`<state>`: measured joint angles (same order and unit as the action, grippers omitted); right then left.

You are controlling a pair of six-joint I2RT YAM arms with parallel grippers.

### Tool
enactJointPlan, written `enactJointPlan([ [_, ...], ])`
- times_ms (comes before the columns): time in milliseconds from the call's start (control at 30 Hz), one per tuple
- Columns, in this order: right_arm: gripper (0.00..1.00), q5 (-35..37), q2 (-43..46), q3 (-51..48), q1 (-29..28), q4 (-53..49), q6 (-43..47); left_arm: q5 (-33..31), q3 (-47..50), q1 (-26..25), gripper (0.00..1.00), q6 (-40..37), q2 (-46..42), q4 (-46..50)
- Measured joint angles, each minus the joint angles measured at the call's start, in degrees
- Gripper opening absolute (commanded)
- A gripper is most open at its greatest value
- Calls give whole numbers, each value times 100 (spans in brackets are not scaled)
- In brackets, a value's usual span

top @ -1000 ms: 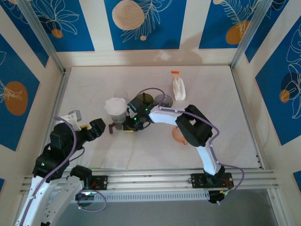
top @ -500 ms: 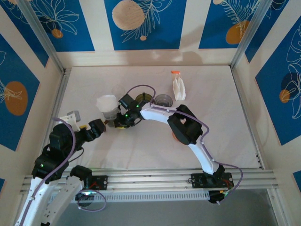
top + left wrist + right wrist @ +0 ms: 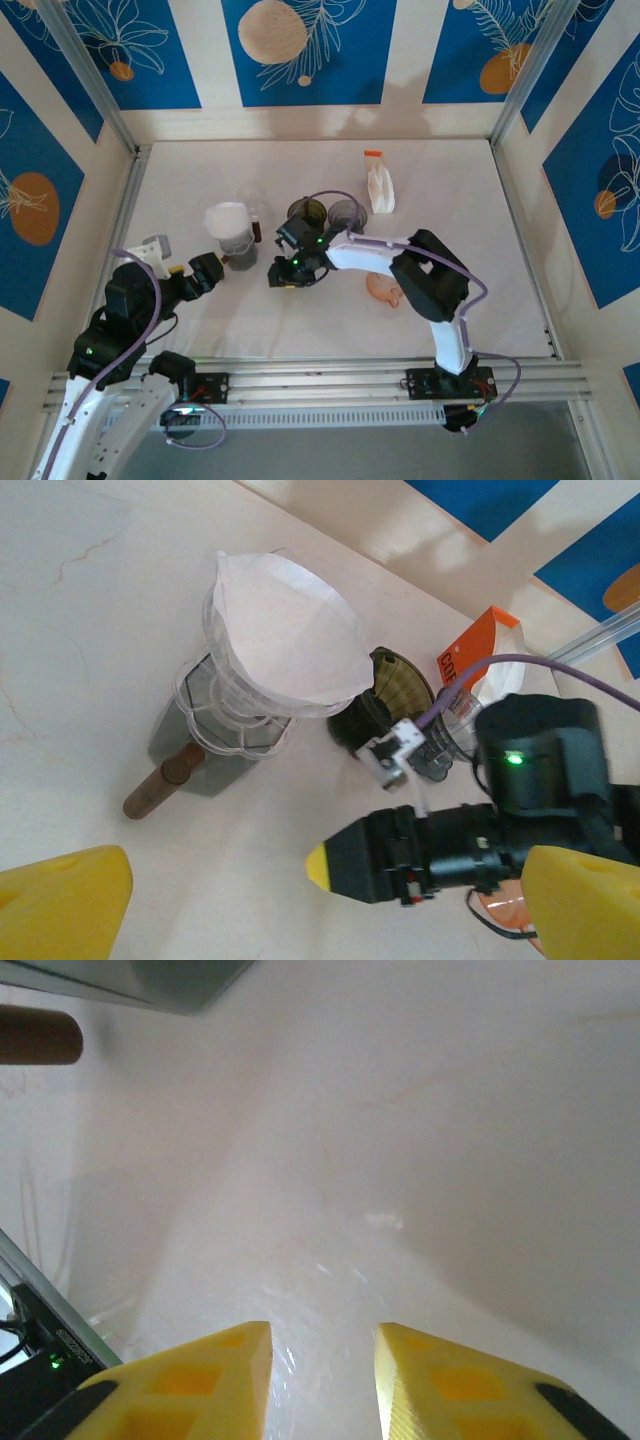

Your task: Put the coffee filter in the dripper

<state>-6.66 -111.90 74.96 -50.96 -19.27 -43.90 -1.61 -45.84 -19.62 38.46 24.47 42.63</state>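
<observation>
White coffee filter [image 3: 285, 645] sits inside clear dripper [image 3: 225, 720], left-centre of worktop [image 3: 480, 250]. Just beside it, right pincer [image 3: 322, 1335] parted, empty. Near left edge, left pincer [image 3: 212, 272] spread wide, empty.

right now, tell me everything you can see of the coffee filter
The coffee filter is a white paper cone, wide end up, seated in the clear ribbed dripper on the left part of the table. It rises well above the dripper's rim, with a faint crease across its top. Whether its mouth is fully spread is hard to tell. Nothing but the dripper touches it.
</observation>
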Motion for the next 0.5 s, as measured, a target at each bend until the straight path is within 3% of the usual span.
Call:
enactJointPlan([
  [100,58,352,348,-39,31,-44,190,0,44,0,100,2,0,-17],
  [167,61,588,470,22,55,-55,334,2,79,0,100,2,0,-17],
  [333,64,1108,446,516,166,44,684,0,114,0,100,4,-9,-15],
  [500,64,1128,52,1172,455,474,815,-2,129,0,100,4,-94,-13],
])
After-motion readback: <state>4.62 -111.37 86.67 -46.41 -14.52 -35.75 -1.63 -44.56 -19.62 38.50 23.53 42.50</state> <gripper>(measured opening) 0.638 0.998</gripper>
